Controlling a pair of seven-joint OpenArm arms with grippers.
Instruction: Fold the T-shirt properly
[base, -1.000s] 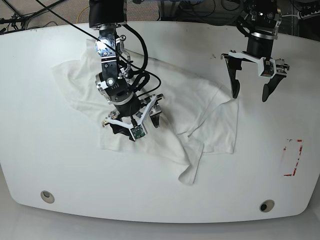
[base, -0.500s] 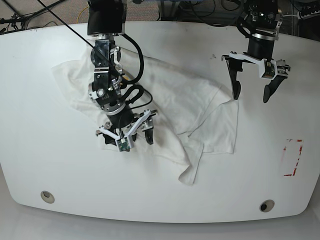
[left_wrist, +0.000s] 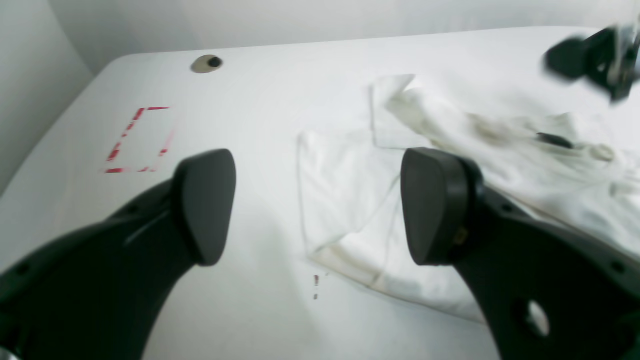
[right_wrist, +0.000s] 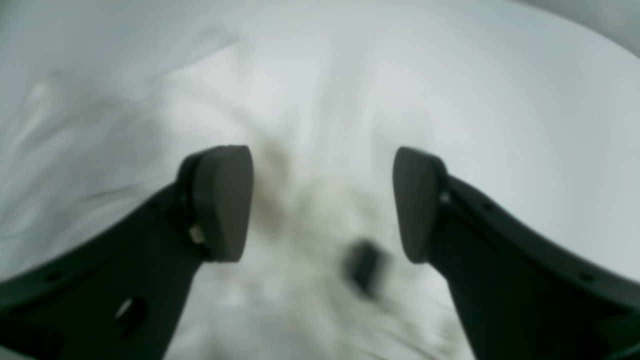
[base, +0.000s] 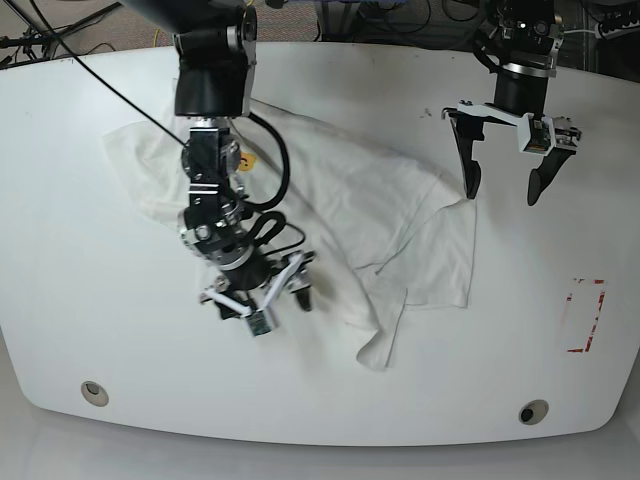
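The white T-shirt (base: 350, 195) lies crumpled across the table's middle, a small yellow-orange mark (base: 243, 161) showing near the arm on the left. My right gripper (base: 266, 300) hovers open over the shirt's front-left edge. In the right wrist view the right gripper (right_wrist: 320, 205) stands wide open above blurred cloth (right_wrist: 310, 125) and a black tag (right_wrist: 365, 265). My left gripper (base: 502, 192) hangs open by the shirt's right corner. Seen from the left wrist, the left gripper (left_wrist: 317, 210) is open above a folded shirt edge (left_wrist: 345, 190), holding nothing.
A red tape rectangle (base: 586, 316) marks the table at the right, also seen in the left wrist view (left_wrist: 140, 140). Two round holes (base: 94, 392) (base: 533, 411) sit near the front edge. Cables lie behind the table's back edge.
The right arm's gripper has moved toward the front edge, staying open, and the yellow-orange mark is now uncovered. The left arm has not moved.
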